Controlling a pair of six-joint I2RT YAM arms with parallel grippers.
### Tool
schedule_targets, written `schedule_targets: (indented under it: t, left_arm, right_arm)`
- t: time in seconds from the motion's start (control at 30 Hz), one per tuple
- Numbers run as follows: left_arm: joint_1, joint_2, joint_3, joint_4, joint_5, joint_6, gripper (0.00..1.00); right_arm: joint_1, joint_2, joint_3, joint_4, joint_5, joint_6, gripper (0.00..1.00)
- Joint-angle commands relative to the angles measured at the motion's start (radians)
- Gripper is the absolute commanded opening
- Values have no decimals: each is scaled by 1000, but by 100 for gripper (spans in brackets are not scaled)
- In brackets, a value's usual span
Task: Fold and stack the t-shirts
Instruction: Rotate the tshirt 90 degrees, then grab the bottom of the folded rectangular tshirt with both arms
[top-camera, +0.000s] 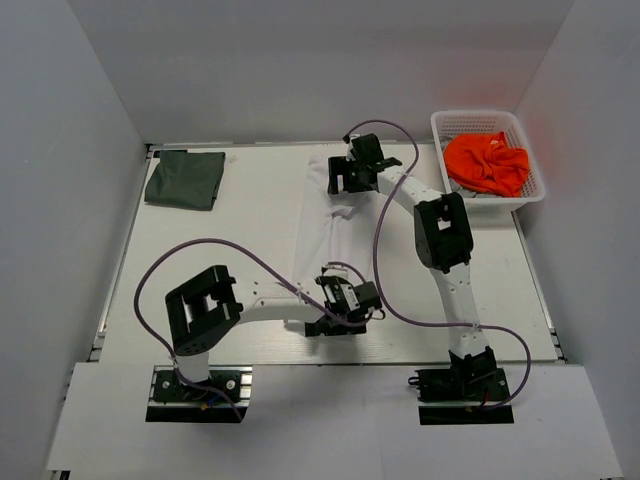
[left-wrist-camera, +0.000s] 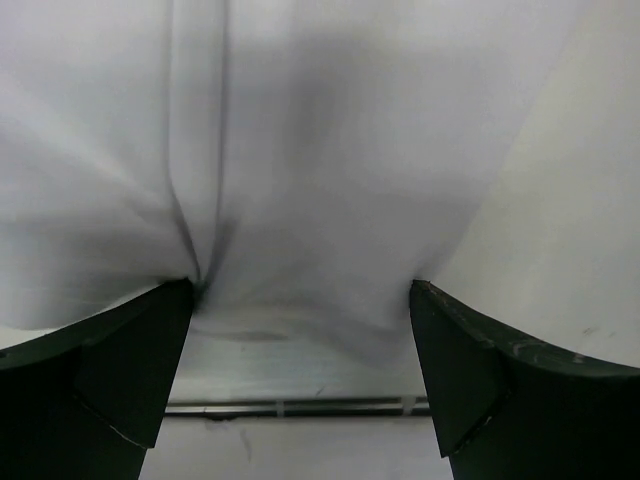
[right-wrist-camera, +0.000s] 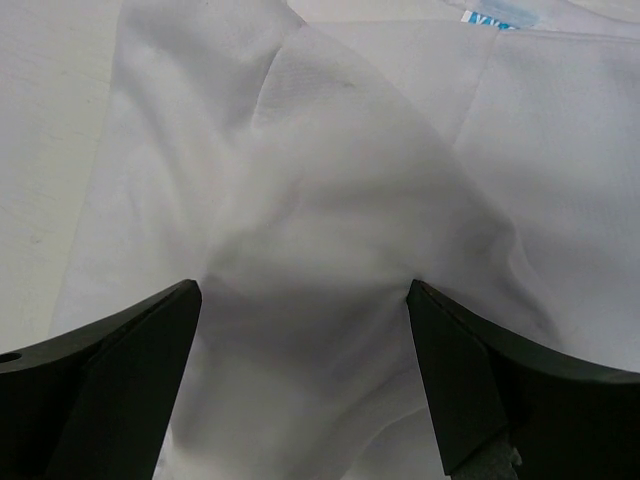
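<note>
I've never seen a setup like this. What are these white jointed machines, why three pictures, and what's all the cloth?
They are two robot arms bolted to a table. The top picture looks down from above; the other two come from cameras on each wrist, showing dark fingers spread apart. A plain white cloth t-shirt lies in the middle. The left gripper works at its near end, the right gripper at its far end; both are open over it, holding nothing. A folded dark grey-green t-shirt lies far left, and a white plastic basket holds orange cloth.
</note>
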Motion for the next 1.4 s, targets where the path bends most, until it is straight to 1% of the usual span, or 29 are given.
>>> schedule_targets:
  t: [0.0,0.07,0.17,0.2,0.23,0.33,0.37,0.4,0.43,0.47,0.5,0.53,0.57,0.6,0.63,0.73,0.83,0.93,1.07,1.13,1.17,1.2,1.23,1.33,1.37]
  left_arm:
    - [-92,0,-8,-147,-15,-71,100]
    - [-122,-29,3,-162,-58,-71,100]
    - [-172,-120,3,-173,-102,-33,100]
    - [-191,-147,-30,-156,-102,-22,100]
    - [-191,-208,-49,-143,-127,-22,100]
    - [-201,-316,-139,-142,-160,-25,100]
    - [-185,-403,-167,-153,-174,-49,100]
    - [-172,-458,-239,-153,-188,-66,100]
    - [-172,-518,-285,-133,-258,-91,100]
    - [-163,-582,-331,-104,-292,-108,100]
    - [-163,-650,-415,-92,-324,-126,100]
    - [-151,-780,-448,-92,-388,-139,100]
    - [-142,-845,-475,-83,-413,-164,100]
    - [-142,-905,-517,-83,-436,-165,100]
    - [-131,-1015,-534,-83,-469,-175,100]
    - [-122,-1118,-586,-83,-512,-175,100]
    - [-113,-1135,-609,-96,-512,-189,100]
    - [-102,-1040,-598,-96,-501,-202,100]
    - [-77,-944,-588,-44,-510,-202,100]
    - [-34,-931,-588,38,-510,-141,100]
    - [-18,-921,-616,87,-497,-98,100]
    - [21,-921,-627,144,-446,29,100]
    - [41,-921,-638,258,-415,79,100]
    - [116,-847,-596,273,-375,131,100]
    - [134,-829,-595,296,-342,163,100]
  right_arm:
    - [9,-46,9,-60,58,16,90]
    - [20,-90,6,-86,58,-6,90]
    - [29,-136,-24,-83,66,-21,90]
    - [30,-156,-26,-88,63,-26,90]
    - [33,-175,-31,-95,63,-26,90]
    - [55,-228,-86,-97,54,-33,90]
    - [63,-257,-104,-98,57,-36,90]
    - [75,-274,-160,-108,74,-24,90]
    - [87,-293,-185,-114,77,0,90]
    - [95,-363,-217,-106,95,10,90]
    - [101,-389,-336,-88,129,37,90]
    - [122,-415,-380,-76,141,66,90]
    - [130,-492,-470,-51,158,79,90]
    - [141,-514,-547,-30,163,108,90]
    - [150,-569,-579,-19,173,138,90]
    - [171,-629,-780,47,173,181,90]
    - [176,-640,-872,113,134,200,90]
    - [172,-600,-880,130,124,203,90]
    - [162,-543,-861,121,130,194,90]
    - [152,-508,-847,122,124,200,90]
    - [149,-496,-822,119,121,200,90]
    - [130,-471,-813,116,117,200,90]
    - [124,-450,-804,119,112,197,90]
    - [90,-413,-724,107,63,177,90]
    - [78,-413,-704,112,63,166,90]
